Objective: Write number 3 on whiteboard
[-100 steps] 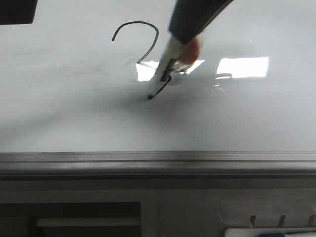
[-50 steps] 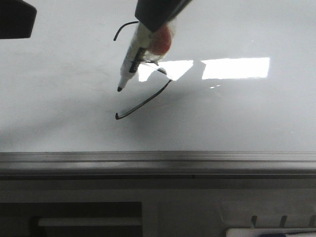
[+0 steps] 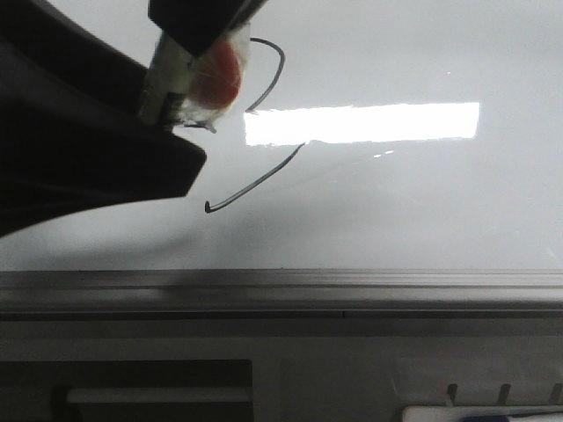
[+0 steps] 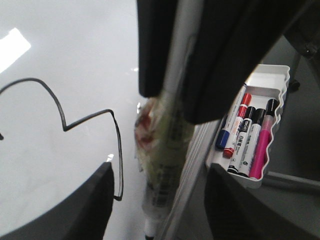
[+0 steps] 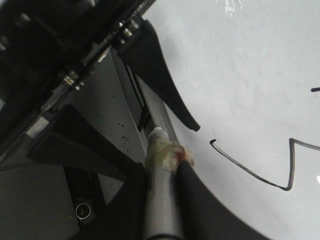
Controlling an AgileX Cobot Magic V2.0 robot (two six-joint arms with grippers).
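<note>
Black number 3 (image 3: 264, 123) on whiteboard (image 3: 422, 202), marker label unreadable (image 4: 165, 165)

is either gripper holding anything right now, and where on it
The right gripper holds the marker by its barrel, just behind the taped section near the tip. The left gripper is open, holding nothing.

White marker tray (image 4: 274, 82) beside grey rail (image 3: 281, 290)

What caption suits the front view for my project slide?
Finished number 3 on the whiteboard, with the right gripper holding the marker lifted clear.
</note>
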